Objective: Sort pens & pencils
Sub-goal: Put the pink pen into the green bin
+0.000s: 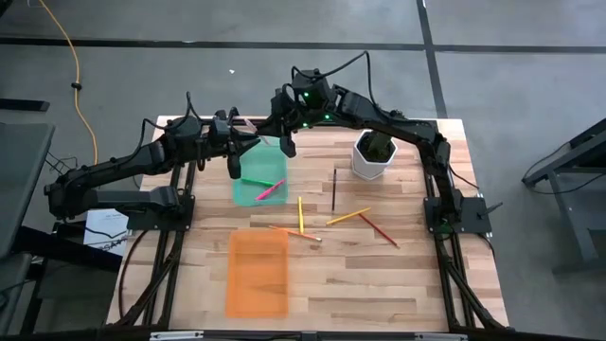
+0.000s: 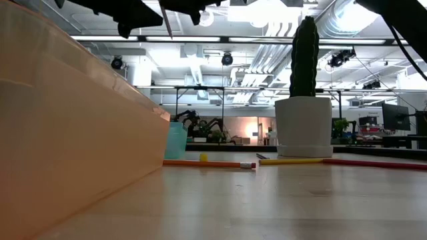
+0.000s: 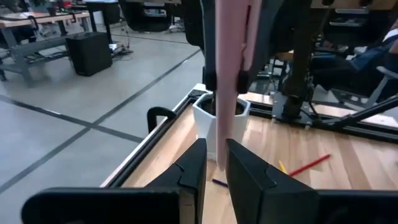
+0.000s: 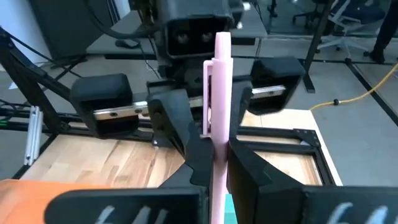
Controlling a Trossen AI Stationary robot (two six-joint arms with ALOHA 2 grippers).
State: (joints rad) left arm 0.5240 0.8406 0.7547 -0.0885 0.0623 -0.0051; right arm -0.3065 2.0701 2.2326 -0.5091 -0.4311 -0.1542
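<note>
A pale pink-white pen point(image 4: 221, 93) with a clip is held between both grippers, above the far rim of the teal bin point(image 1: 248, 197). My left gripper point(image 3: 216, 163) reaches in from the table's left and my right gripper point(image 4: 219, 163) from the right; each is shut on the pen. A green pen point(image 1: 254, 181) and a magenta pen point(image 1: 271, 190) lie in the teal bin. A yellow pen point(image 1: 301, 214) and the dark point(image 1: 333, 189), yellow-orange point(image 1: 347, 217), red point(image 1: 379, 230) and orange point(image 1: 295, 233) pencils lie flat on the table. My left gripper pinches the pen's barrel near its lower end point(image 3: 221, 146) between its two fingers, coming about level from the table's left, fingers across the pen. The pen rises roughly upright from them, up into my right gripper's fingers. My right gripper pinches the barrel just below the clip point(image 4: 221, 140) between its two fingers, coming about level from the table's right, across the pen. The clip end point(image 4: 222, 43) stands above the fingers.
An orange bin point(image 1: 258, 273) lies near the table's front left. A white pot with a cactus point(image 1: 374, 154) stands at the far right, close to the right arm. Bare wood lies along the near edge and at the right.
</note>
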